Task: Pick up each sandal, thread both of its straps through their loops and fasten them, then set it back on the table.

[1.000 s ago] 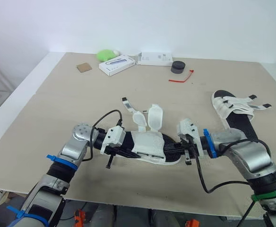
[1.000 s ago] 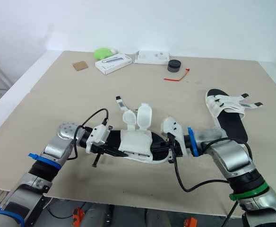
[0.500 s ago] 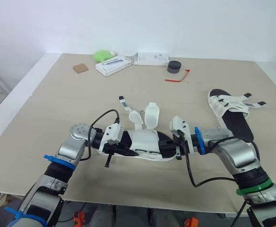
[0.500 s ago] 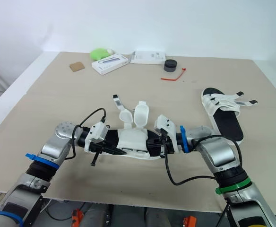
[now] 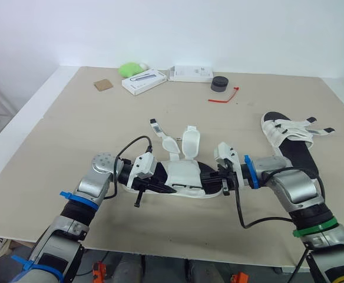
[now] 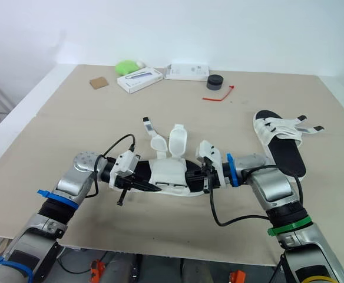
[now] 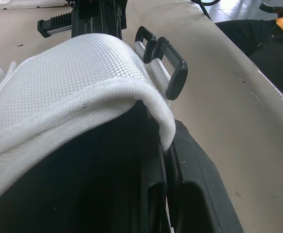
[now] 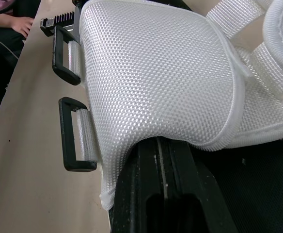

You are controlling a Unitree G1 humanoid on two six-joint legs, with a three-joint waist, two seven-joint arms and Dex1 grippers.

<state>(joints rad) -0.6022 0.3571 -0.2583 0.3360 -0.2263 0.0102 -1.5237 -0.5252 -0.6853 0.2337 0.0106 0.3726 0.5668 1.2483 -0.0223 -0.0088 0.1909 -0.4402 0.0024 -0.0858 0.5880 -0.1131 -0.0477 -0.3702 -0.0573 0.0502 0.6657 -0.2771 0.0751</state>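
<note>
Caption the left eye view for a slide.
The left gripper and right gripper clamp opposite edges of an unfastened sandal's upper; a second sandal lies nearby.

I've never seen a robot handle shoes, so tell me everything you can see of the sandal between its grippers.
The sandal has a black sole and a white mesh upper. Two black rectangular loops sit along one side. Its two white straps are unthreaded, flipped up away from the loops. It lies lengthwise near the front edge of the table, with the left gripper clamping one edge of the upper and the right gripper the other. Whether it touches the table is unclear.
</note>
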